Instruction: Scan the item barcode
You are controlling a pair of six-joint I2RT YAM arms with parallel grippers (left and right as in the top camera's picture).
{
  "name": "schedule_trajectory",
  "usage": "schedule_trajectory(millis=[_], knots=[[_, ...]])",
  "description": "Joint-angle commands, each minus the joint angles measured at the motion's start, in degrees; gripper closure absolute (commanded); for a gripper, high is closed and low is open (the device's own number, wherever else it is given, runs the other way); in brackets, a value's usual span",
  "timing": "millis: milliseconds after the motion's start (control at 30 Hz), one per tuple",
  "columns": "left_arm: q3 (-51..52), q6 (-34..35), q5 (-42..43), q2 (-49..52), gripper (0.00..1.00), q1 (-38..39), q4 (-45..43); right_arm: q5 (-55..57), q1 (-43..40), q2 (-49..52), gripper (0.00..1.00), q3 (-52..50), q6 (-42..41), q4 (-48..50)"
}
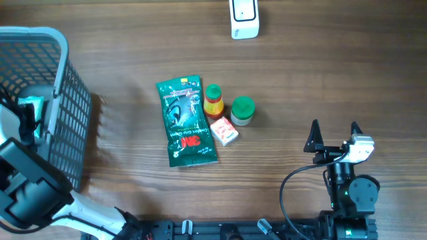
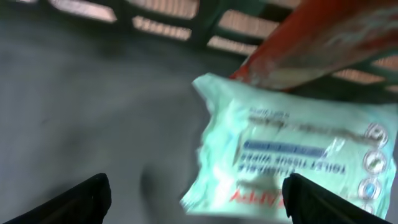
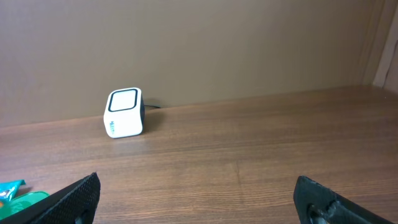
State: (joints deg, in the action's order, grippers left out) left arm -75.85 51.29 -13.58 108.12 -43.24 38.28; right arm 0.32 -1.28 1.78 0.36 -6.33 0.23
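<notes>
As judged from the left gripper [image 2: 199,196], spread wide and clamping nothing above a wipes pack [image 2: 292,149] inside the basket [image 1: 63,80] at 9 o'clock: probably one item already scanned and binned. Same wide, empty stance on the right gripper [image 1: 333,133] at 4 o'clock, facing the scanner [image 1: 244,19] at 12 o'clock. Seemingly left to scan: a green pouch [image 1: 187,120], small bottle [image 1: 213,100], green-lidded jar [image 1: 242,110] and little box [image 1: 224,131], bunched at the centre, well apart from both grippers. Only from the left wrist: the pack's print, plus a blurred orange-red thing [image 2: 323,43] over it. Only from overhead: all the waiting items. Only from the right wrist: the scanner's whole front window.
</notes>
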Motion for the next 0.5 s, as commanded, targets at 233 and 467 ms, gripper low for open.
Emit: schedule_trajectory(millis=[233, 467], knots=[[2.3, -4.6, 1.5, 8.4, 0.74, -0.3, -4.7, 0.8, -0.2, 0.0, 0.0, -0.1, 0.3, 0.2], [2.8, -4.6, 1.8, 2.2, 0.96, -0.3, -2.2, 0.8, -0.2, 0.0, 0.0, -0.1, 0.3, 0.2]])
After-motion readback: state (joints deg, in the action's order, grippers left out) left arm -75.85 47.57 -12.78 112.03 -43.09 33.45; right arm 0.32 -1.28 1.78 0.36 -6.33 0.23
